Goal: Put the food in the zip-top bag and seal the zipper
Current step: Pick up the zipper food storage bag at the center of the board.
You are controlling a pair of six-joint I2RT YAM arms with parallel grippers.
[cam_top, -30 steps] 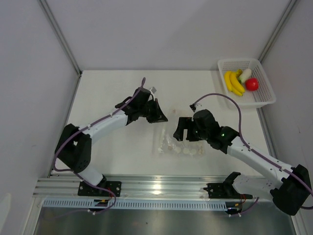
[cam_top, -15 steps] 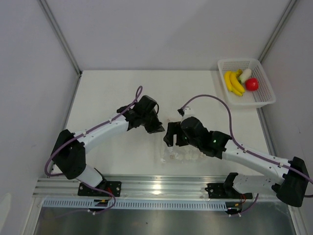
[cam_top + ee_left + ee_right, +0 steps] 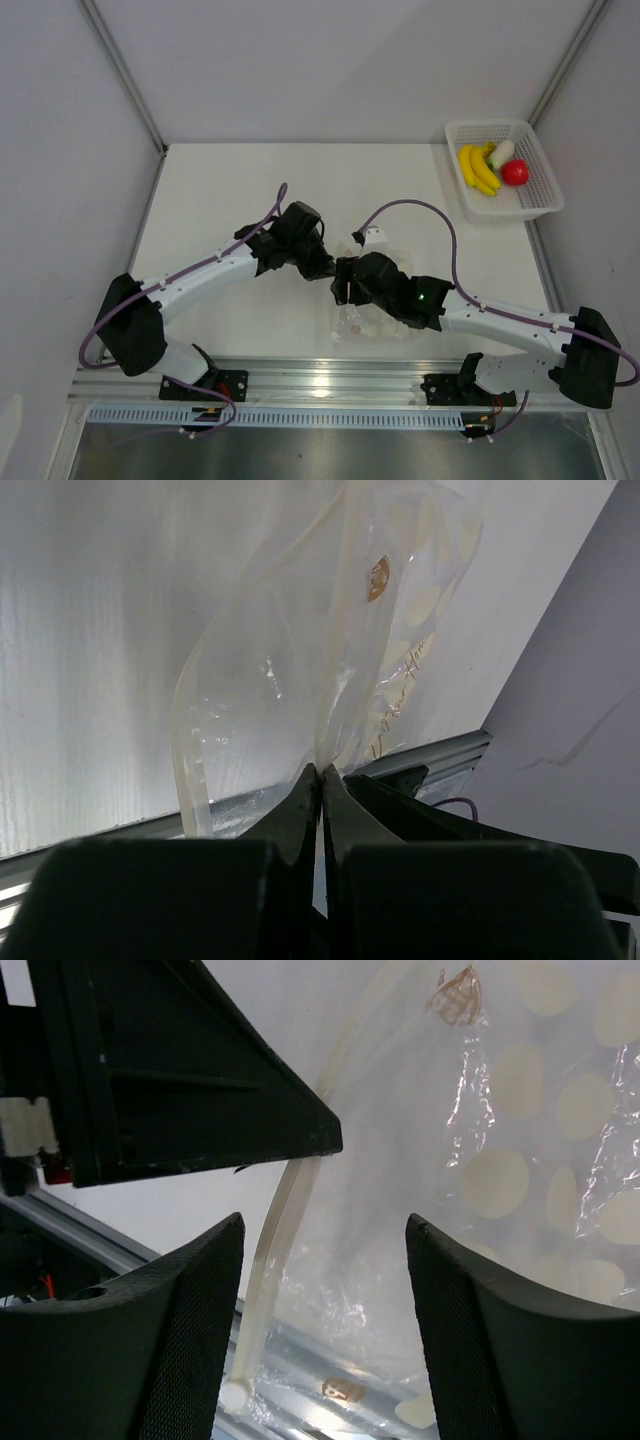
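Observation:
The zip-top bag [image 3: 375, 320] lies crinkled near the table's front edge, one corner pulled up. My left gripper [image 3: 320, 266] is shut on that raised edge; in the left wrist view the clear bag [image 3: 330, 650] hangs from the closed gripper [image 3: 322, 771]. My right gripper [image 3: 345, 291] stands just right of it, open. In the right wrist view the zipper [image 3: 275, 1230], a whitish strip, runs between the spread jaws of the right gripper [image 3: 325, 1228] without touching the pads. The food sits in the basket: banana bunch [image 3: 478, 170], red fruit [image 3: 515, 172], radish [image 3: 501, 153].
The white mesh basket [image 3: 546, 166] stands at the back right corner against the wall. An aluminium rail [image 3: 320, 382] runs along the near table edge under the bag. The left gripper's black finger [image 3: 200, 1080] fills the upper left of the right wrist view.
The right gripper has swung left toward the left gripper and the bag's raised corner, its jaws narrowing. The left gripper has shifted slightly nearer, still holding the bag.

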